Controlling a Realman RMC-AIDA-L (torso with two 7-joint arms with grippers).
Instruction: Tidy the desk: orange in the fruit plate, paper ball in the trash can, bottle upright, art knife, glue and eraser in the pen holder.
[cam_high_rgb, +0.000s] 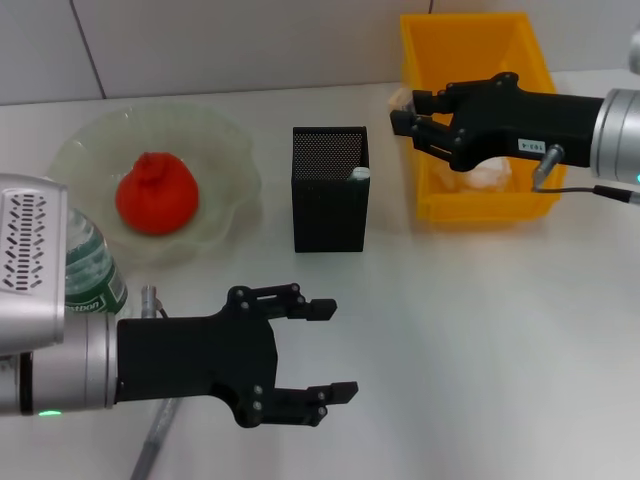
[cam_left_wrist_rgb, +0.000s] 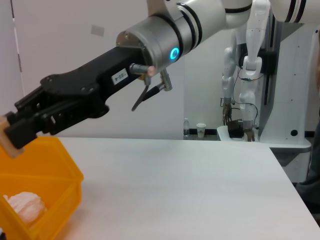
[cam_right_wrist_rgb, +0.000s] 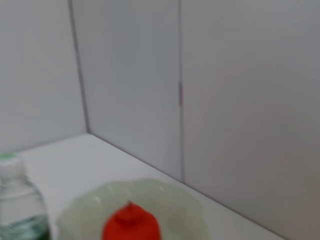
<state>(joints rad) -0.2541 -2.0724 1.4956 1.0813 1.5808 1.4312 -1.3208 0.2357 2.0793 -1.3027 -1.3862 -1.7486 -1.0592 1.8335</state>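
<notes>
Right gripper (cam_high_rgb: 404, 112) reaches level over the yellow trash can's (cam_high_rgb: 430, 205) near-left rim, fingers pinched on a small tan eraser (cam_left_wrist_rgb: 7, 140), mostly hidden; paper ball (cam_left_wrist_rgb: 24, 206) lies below it. Left gripper (cam_high_rgb: 330, 350) hovers low with fingers spread, empty. Beyond it stands the pen holder (cam_high_rgb: 330, 190); the orange (cam_high_rgb: 156, 194) sits in the fruit plate (cam_high_rgb: 225, 140), bottle (cam_high_rgb: 92, 270) partly blocked by the arm.

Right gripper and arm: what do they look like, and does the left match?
The right gripper is matte black with jointed fingers and a small white label, on a silver forearm with a glowing cyan ring and a thin grey cable. The left gripper is the same black style on a silver forearm with a vented white cover.
</notes>
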